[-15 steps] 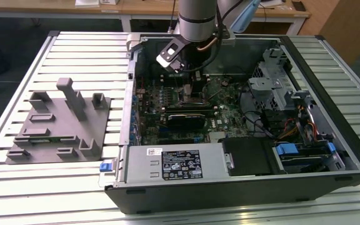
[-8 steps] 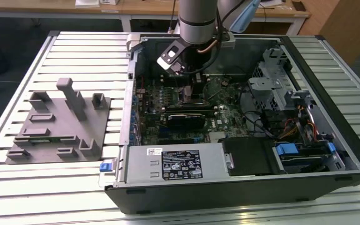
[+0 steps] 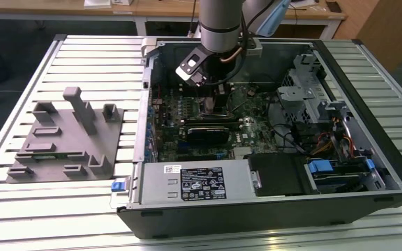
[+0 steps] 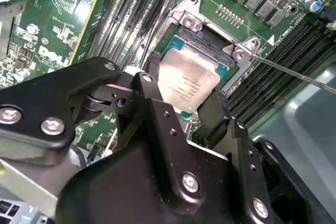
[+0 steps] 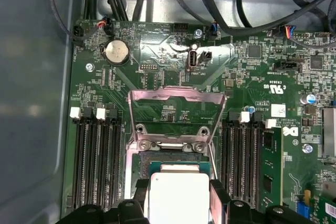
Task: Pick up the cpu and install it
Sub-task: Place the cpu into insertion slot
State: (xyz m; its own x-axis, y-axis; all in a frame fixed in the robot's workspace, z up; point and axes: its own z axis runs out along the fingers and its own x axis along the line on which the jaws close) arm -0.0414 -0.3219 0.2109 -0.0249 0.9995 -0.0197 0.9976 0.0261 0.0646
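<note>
Here the gripper [image 4: 184,97] is clamped on the cpu [image 4: 191,77]: its black fingers [image 4: 153,72] press against two opposite edges of the pale, metal-topped chip. The cpu sits squarely over the dark socket [image 4: 209,38]; whether it rests in it or hangs just above cannot be told. Just beyond, in the first wrist view, the socket's metal load plate [image 5: 176,94] stands swung up and open, and in the second wrist view a thin lever [image 4: 294,74] angles away from the socket's corner. Memory slots [image 5: 97,156] flank the socket on both sides of the green motherboard [image 5: 252,87], with a coin battery [image 5: 116,52] farther off, near black cables [image 5: 210,3]. In the exterior view the arm [image 3: 221,26] reaches down into the open computer case [image 3: 257,222]. A white-labelled box [image 3: 197,183] lies along the case's near side. On the exterior view's left, a grey tray [image 3: 68,141] lies beside the case on the slatted table [image 3: 61,209].
</note>
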